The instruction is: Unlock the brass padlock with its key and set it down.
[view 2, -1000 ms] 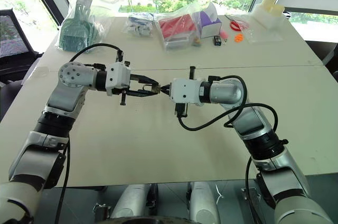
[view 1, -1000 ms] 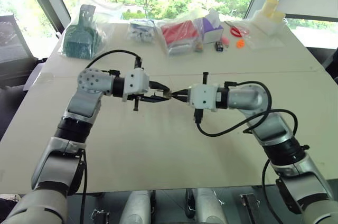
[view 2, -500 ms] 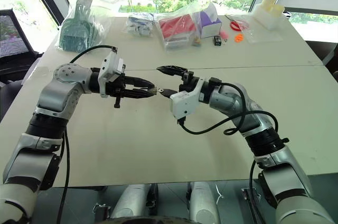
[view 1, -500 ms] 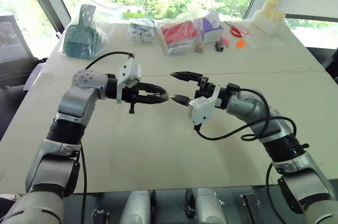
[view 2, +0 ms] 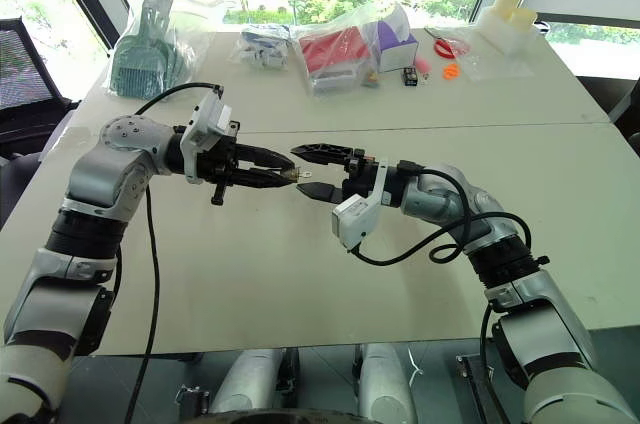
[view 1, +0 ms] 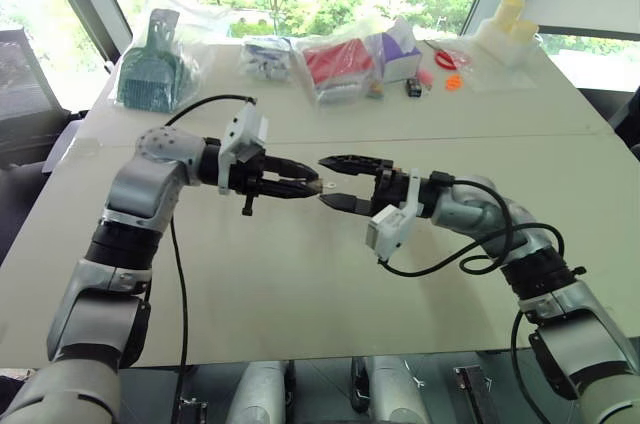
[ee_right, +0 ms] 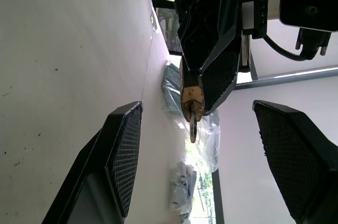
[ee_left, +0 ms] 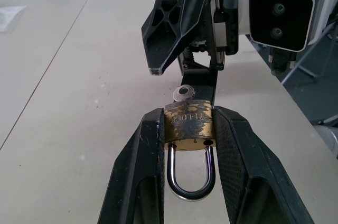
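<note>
left wrist view: the left hand (ee_left: 189,129) clamps the brass padlock (ee_left: 188,125), shackle shut, the key (ee_left: 183,92) seated in it above the worktop (view 1: 300,274). the right hand (view 1: 332,181), released, should re-pinch the key squarely and twist.

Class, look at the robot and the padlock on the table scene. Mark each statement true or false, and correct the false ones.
1. The left gripper is shut on the brass padlock. True.
2. The right gripper pinches the key. False: its fingers are spread apart, with the key between them untouched.
3. The key sticks out of the padlock's body. True.
4. The padlock lies on the table. False: it is held in the air above it.
5. A green item in a clear bag lies at the table's far side. True.
</note>
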Motion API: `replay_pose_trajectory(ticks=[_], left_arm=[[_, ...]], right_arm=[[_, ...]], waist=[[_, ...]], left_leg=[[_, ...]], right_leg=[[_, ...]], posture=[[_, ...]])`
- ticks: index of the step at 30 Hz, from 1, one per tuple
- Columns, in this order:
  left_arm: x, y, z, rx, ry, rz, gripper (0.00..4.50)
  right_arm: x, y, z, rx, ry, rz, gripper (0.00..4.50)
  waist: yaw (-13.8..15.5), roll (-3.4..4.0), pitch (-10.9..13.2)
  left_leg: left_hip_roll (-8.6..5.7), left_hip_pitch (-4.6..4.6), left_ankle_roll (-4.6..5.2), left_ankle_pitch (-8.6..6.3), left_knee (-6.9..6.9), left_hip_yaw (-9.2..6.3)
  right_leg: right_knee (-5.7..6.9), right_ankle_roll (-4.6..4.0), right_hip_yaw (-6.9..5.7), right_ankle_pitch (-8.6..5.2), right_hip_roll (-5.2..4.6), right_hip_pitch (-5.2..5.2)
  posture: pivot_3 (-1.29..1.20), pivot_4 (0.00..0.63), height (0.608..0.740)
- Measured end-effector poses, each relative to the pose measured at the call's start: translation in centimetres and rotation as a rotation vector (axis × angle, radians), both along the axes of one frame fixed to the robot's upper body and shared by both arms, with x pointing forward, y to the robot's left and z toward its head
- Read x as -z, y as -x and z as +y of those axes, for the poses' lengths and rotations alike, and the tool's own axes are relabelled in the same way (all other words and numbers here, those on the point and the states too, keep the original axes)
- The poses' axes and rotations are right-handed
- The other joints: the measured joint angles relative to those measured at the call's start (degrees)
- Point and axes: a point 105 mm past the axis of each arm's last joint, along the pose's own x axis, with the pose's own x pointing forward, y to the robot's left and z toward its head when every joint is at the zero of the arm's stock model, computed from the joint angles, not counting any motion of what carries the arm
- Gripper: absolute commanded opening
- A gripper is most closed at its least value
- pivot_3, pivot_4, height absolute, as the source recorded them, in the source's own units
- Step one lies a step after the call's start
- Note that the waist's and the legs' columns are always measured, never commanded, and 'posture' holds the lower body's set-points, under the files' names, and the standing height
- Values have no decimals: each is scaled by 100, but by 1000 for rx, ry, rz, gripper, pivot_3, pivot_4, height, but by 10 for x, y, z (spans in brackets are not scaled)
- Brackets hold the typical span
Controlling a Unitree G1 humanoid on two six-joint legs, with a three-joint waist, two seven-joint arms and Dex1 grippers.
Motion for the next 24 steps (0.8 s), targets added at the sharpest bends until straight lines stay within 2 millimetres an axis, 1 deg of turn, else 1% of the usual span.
replay_pose_trajectory(ticks=[4, 5, 7, 10, 11, 12, 23, 24], left_arm=[[-1, 1, -1, 3, 0, -5, 738], [-1, 1, -1, 3, 0, -6, 738], [-1, 1, -1, 2, 0, -6, 738], [-1, 0, -1, 1, 0, -8, 738], [-2, 0, 0, 1, 3, -11, 738], [-2, 0, 0, -1, 5, -15, 738], [-5, 0, 1, -15, -1, -23, 738], [-5, 1, 1, -18, -3, -18, 1238]], right_arm=[[0, 2, 2, -20, 7, -3, 3392], [0, 3, 3, -24, 9, -3, 3159], [0, 3, 3, -30, 12, -6, 2576], [-3, 4, 5, -42, 13, -20, 1019], [-2, 4, 5, -43, 19, -19, 438], [-1, 4, 5, -43, 20, -16, 69], [-2, 1, 6, -50, 18, -23, 69], [-2, 1, 6, -51, 18, -22, 24]], waist=[[4, 0, 0], [5, 0, 0], [5, 0, 0], [3, 0, 0], [4, 0, 0], [4, 1, 0], [6, 1, 1], [6, 1, 1]], left_leg=[[0, 0, 0, 0, 0, -1], [0, 0, 0, 0, 0, -1], [0, 0, 0, 0, 0, -1], [0, 0, 0, 0, 0, -1], [0, 0, 0, 0, 0, -1], [0, 0, 0, 0, 0, 0], [0, 1, 0, 0, 0, 0], [0, 1, 0, 0, 0, 0]], right_leg=[[0, 0, 0, 0, 0, 0], [0, 0, 0, 0, 0, 0], [0, 0, 0, 0, 0, 0], [0, 0, 0, 0, 0, 0], [0, 0, 0, 0, 0, 0], [0, 0, 1, 0, 0, 0], [0, 0, 1, 0, 0, 0], [0, 0, 1, 0, 0, 0]], posture=[[0, 150, 740], [0, 150, 740], [0, 150, 740], [0, 150, 740], [0, 150, 740], [0, 150, 740], [0, 150, 740], [0, 150, 740]])
